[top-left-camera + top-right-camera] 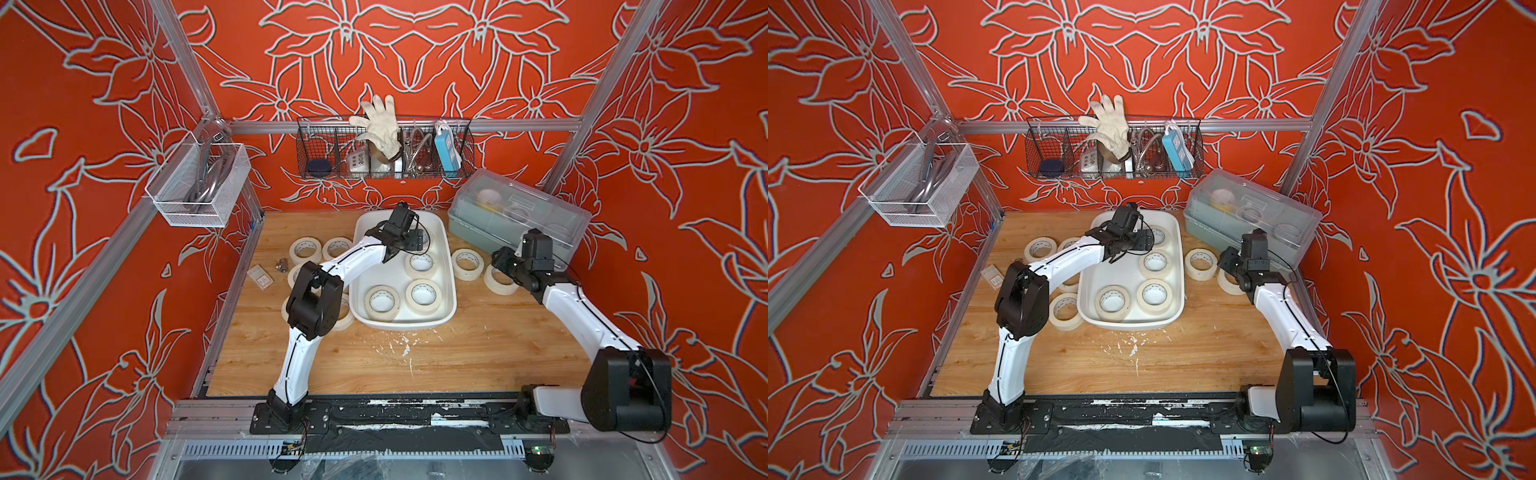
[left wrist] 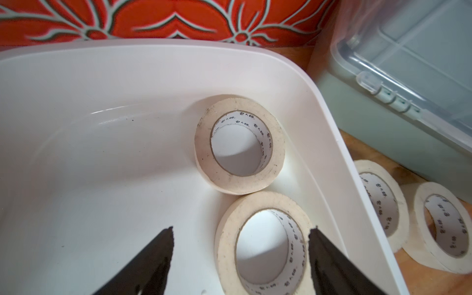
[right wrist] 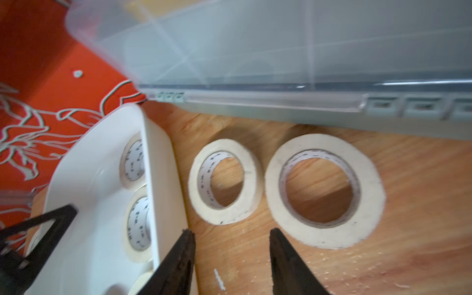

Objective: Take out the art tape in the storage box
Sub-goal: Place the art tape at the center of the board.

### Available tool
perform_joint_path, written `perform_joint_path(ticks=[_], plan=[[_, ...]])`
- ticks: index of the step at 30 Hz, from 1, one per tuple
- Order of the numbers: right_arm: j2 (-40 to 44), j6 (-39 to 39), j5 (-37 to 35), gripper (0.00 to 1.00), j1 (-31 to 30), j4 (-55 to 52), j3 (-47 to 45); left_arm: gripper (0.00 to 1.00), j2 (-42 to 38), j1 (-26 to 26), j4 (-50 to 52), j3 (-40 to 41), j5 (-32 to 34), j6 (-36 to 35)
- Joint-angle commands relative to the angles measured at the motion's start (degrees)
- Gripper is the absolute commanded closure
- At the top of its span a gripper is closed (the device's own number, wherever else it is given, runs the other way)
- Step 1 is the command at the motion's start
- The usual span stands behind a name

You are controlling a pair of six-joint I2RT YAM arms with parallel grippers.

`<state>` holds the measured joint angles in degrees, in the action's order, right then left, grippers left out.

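Currently the left arm [image 1: 297, 365] rises from its front base, elbow bent high, forearm reaching out over the far half of the white tub [image 1: 388, 275], wrist pitched down. Left gripper [image 2: 240, 229] hangs inside the tub's outline near its far right side, jaws wide, nothing between them. Its wrist view shows the tips on either side of a near roll [image 2: 224, 251]; I can't tell if they touch it. Four tape rolls [image 1: 424, 309] lie flat in the tub: two at the near end, one mid-right, and a far roll [image 2: 202, 150] close to the corner wall. Right arm [image 1: 569, 301] comes up from the front right base and folds back inward, with its wrist low beside the lidded box [image 1: 519, 216]. Right gripper [image 3: 231, 230] sits over bare table [image 1: 478, 345] just right of the tub, jaws partly apart and empty. Two rolls lie flat just past its tips, a smaller-looking one [image 3: 251, 184] nearer the tub and a bigger-looking one [image 3: 367, 199] beside it. Several more rolls [image 1: 1040, 259] lie on the table left of the tub, some partly hidden by the left elbow.
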<state>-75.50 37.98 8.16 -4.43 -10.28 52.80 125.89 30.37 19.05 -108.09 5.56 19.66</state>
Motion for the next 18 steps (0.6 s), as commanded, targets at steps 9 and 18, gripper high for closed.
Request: perform_joint_path(ticks=[9,18], plan=[[2.28,-1.22,0.65,0.49,-9.26,0.83,-0.86,0.2,16.88,-0.48,16.99,-26.74,5.09,1.48],[2.79,-2.75,-4.93,0.5,-12.04,7.03,-5.69,0.31,22.35,-2.33,19.36,-32.24,3.27,4.32]])
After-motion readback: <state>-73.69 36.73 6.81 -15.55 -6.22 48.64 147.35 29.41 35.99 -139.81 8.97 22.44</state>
